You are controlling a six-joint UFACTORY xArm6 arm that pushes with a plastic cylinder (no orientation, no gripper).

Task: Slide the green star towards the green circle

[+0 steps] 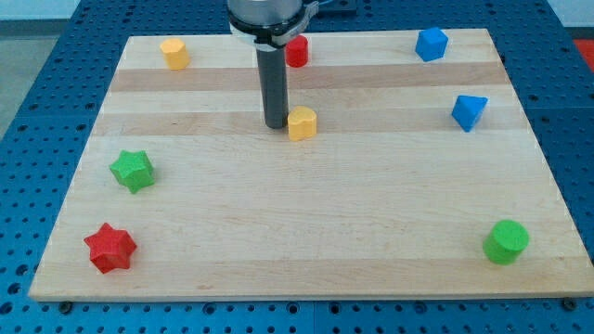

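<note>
The green star (133, 171) lies at the view's left side of the wooden board (306, 232). The green circle (506, 241) sits near the view's bottom right corner, far from the star. My tip (276, 124) rests on the board in the upper middle, just left of a yellow block (302, 122) and touching or nearly touching it. The tip is well up and to the right of the green star.
A red star (110, 247) lies below the green star at the bottom left. A yellow block (174, 53) sits at the top left, a red block (296, 50) behind the rod, and two blue blocks, one at the top right (431, 44) and one lower (469, 111).
</note>
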